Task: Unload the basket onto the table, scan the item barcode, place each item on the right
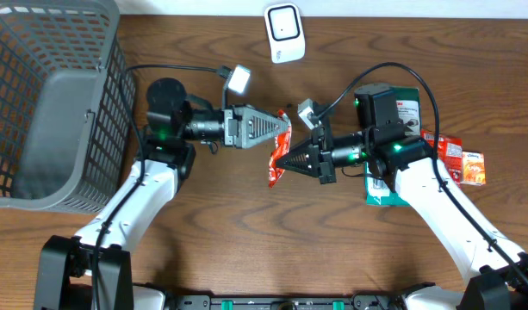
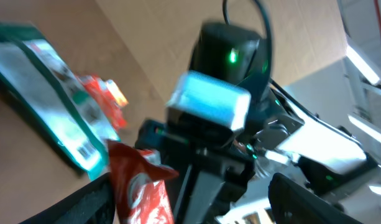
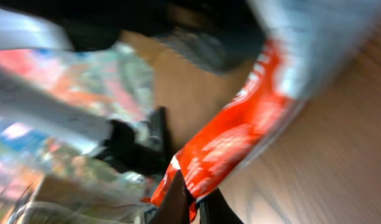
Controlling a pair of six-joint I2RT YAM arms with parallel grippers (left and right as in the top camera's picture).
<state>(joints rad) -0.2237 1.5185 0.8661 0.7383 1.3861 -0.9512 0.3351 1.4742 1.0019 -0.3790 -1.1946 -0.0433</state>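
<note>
The right gripper [image 1: 277, 162] pinches the red shiny snack packet [image 1: 273, 176] (left gripper [image 1: 287, 129] jaws apart), its long side pointing to the far edge of the brown wooden desk [image 1: 203, 34].

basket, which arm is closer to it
Left. The left arm stands just beside the mesh wall of the basket; the right arm is farther off, beyond the red packet.

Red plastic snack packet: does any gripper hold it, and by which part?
The right gripper, shut, pinches the red plastic snack packet by a side edge. The left gripper stands open at its top.
</note>
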